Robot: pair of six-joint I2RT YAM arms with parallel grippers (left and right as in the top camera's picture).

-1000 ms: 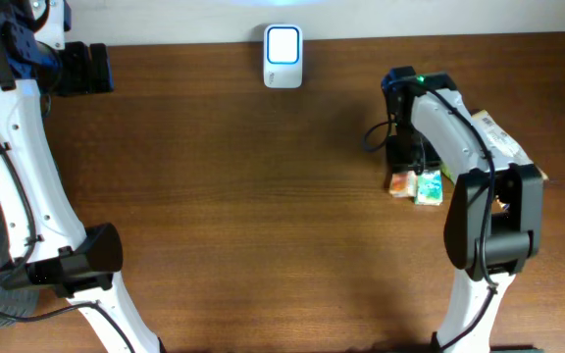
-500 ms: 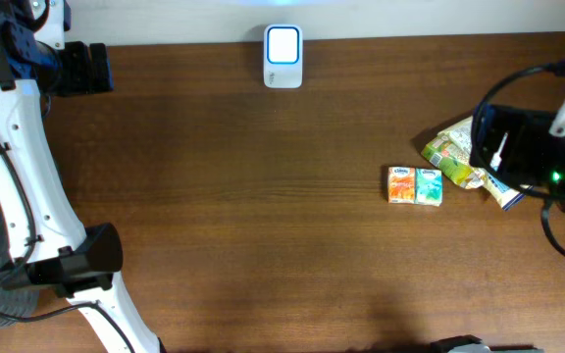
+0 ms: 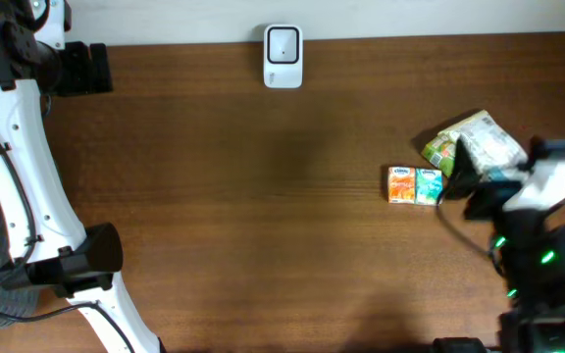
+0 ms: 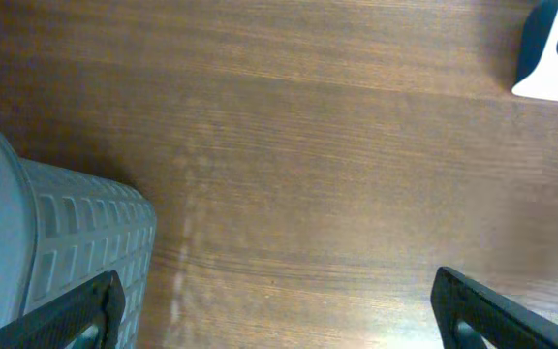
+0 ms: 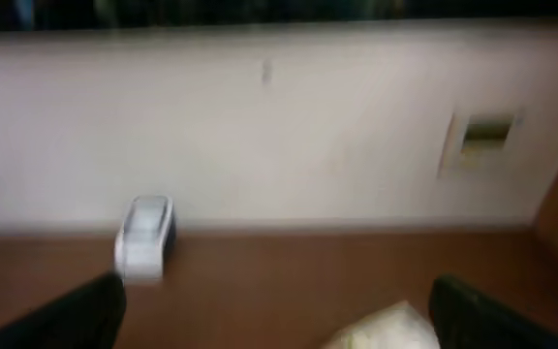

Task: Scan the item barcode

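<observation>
The white barcode scanner (image 3: pixel 282 57) stands at the table's far edge, its screen facing me. A twin pack of tissues, orange and teal (image 3: pixel 415 185), lies flat at the right. Just behind it is a crumpled green and white bag (image 3: pixel 469 142). My right arm (image 3: pixel 533 191) hovers low on the right, beside the bag. In the blurred right wrist view, my right gripper (image 5: pixel 279 325) is open, with the scanner (image 5: pixel 143 237) far ahead and the pale bag (image 5: pixel 386 330) low between the fingers. My left gripper (image 4: pixel 279 320) is open over bare wood at the far left.
A grey slatted basket (image 4: pixel 56 252) stands off the left side under the left wrist. The scanner's corner (image 4: pixel 555 58) shows at the top right of that view. A pale wall runs behind the table's far edge.
My right arm has left the tissue pack, swung out to the right and come back low on the right, uncovering the bag. Its jaws opened wider. The left arm has not moved.
</observation>
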